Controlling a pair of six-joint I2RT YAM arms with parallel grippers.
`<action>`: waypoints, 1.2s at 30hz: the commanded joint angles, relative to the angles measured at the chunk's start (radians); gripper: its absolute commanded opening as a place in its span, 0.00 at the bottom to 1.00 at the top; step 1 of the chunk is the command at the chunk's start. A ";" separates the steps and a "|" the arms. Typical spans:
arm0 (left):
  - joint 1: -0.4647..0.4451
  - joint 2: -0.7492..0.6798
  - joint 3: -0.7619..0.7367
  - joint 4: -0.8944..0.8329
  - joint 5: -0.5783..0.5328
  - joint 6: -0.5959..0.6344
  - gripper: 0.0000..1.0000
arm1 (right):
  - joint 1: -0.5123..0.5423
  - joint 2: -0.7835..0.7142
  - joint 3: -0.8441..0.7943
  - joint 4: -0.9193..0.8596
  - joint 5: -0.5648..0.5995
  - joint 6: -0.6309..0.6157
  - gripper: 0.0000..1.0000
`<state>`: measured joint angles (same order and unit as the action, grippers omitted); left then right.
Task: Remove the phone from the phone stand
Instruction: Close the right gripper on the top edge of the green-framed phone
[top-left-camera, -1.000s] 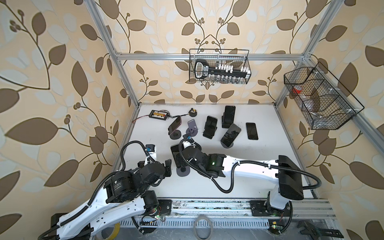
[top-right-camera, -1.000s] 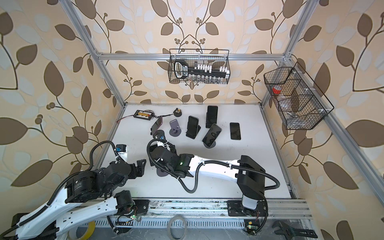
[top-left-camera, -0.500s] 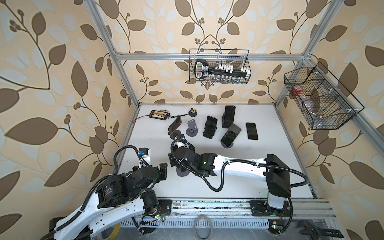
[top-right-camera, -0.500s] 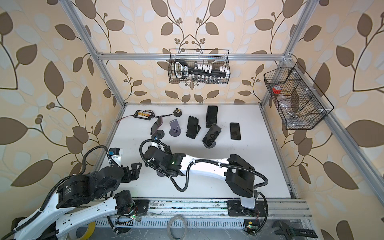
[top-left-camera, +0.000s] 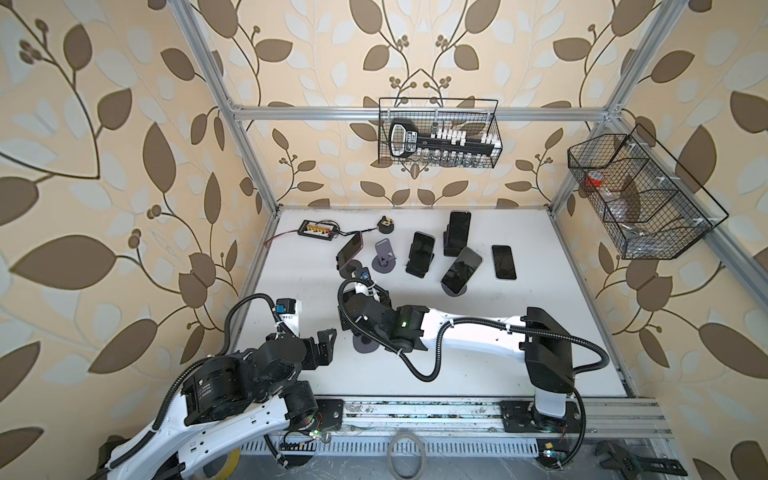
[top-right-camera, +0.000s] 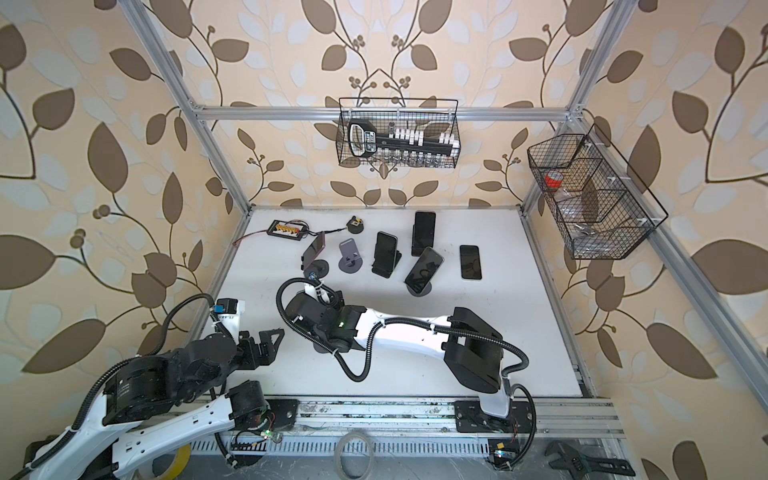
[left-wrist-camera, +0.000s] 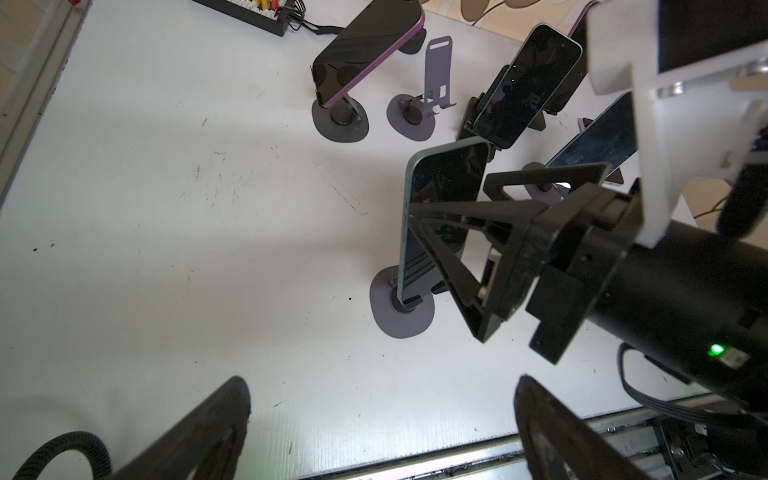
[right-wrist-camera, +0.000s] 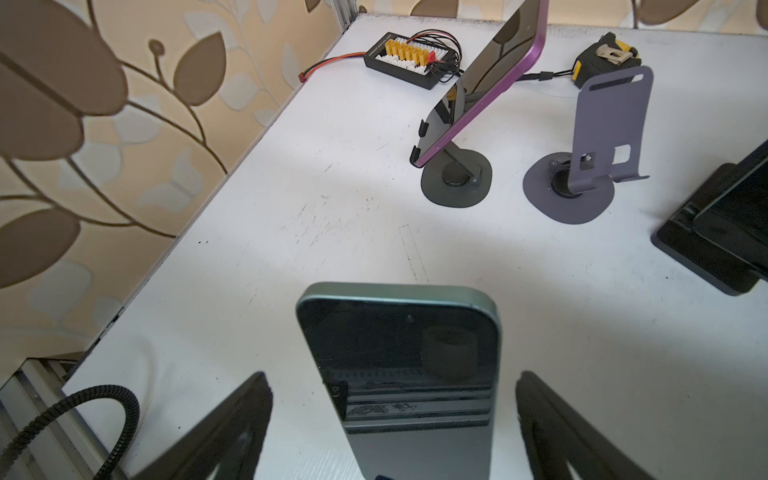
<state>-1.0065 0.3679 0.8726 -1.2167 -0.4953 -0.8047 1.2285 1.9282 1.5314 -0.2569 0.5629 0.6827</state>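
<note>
Jaws: right gripper (right-wrist-camera: 392, 376) spread astride phone (right-wrist-camera: 397, 332); left gripper (left-wrist-camera: 382, 382) spread, empty. Clamp edges squarely before you lift off stand (left-wrist-camera: 399, 322).

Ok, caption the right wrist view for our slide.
Open right gripper flanks the green phone; purple phone on stand beyond.

White table (top-left-camera: 561, 257), brown-leaf beige wallpaper (top-left-camera: 124, 124), green-edged phone (right-wrist-camera: 399, 374), lavender-grey stand (left-wrist-camera: 386, 316), purple-edged phone (right-wrist-camera: 494, 79).

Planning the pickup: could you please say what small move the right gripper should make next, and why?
Probably close the right gripper: its open jaws flank the green phone, gaps on both sides, and the phone sits on its stand.
</note>
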 joint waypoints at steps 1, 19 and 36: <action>0.005 -0.006 -0.018 0.044 0.033 0.044 0.99 | 0.009 0.036 0.052 -0.031 0.027 -0.026 0.92; 0.005 -0.028 -0.026 0.064 0.054 0.061 0.99 | 0.009 0.099 0.106 -0.073 0.060 -0.101 0.92; 0.005 -0.005 -0.027 0.069 0.067 0.067 0.99 | 0.009 0.117 0.108 -0.077 0.060 -0.132 0.89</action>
<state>-1.0065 0.3561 0.8482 -1.1675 -0.4225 -0.7570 1.2289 2.0178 1.6089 -0.3161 0.6033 0.5629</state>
